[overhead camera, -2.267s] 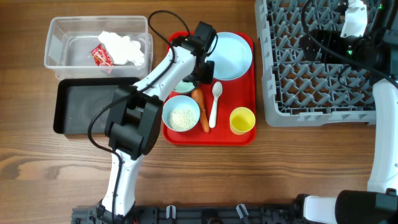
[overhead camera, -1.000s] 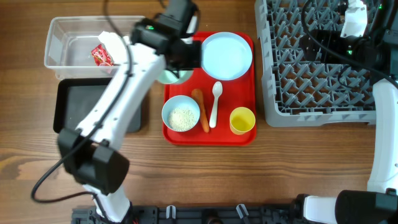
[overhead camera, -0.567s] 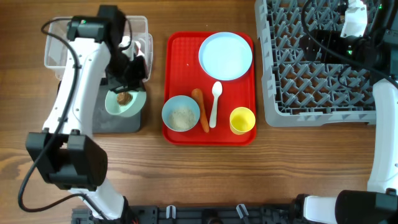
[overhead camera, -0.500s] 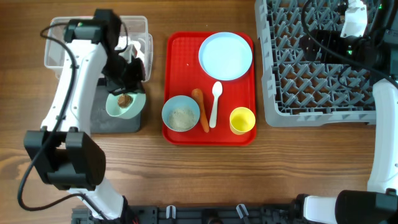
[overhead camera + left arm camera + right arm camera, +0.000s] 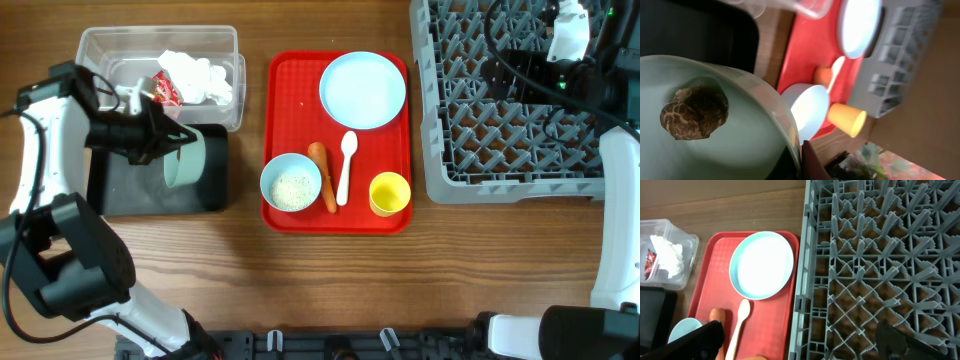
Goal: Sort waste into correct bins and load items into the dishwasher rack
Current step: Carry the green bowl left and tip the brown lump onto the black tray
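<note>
Plate (image 5: pixel 761 265) beside rack (image 5: pixel 880 265), possibly touching.

Bright, even light; left wrist view soft and blurred close up

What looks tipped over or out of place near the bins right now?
The left gripper holds a pale green bowl tipped on its side over the black tray, yet the brown lump remains in the bowl.
</note>
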